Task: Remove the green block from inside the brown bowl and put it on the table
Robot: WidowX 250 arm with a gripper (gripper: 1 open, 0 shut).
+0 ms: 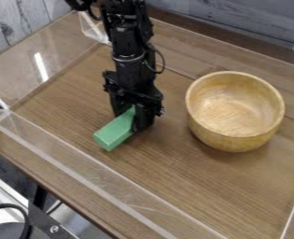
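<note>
The hand [133,114] is closed, its fingers pinched about the upper end of the green block [113,133]. The block is out of the wooden bowl [235,111], which sits at the hand's three o'clock, and its free end points to seven o'clock, low over or on the desk [175,182]. If that end is still in the air, letting go now would drop it askew, and it could bounce or slide toward the clear wall [75,159] at its seven o'clock. Pushing down on a slanted block could twist it in the grip. Lifting away before the fingers part fully might drag it along, and a swing toward three o'clock could knock the bowl.

The dark fingers hide the block's upper end, so the contact is hard to make out. Whether its underside touches the wood, I cannot tell. The arm is cut off at twelve o'clock.
</note>
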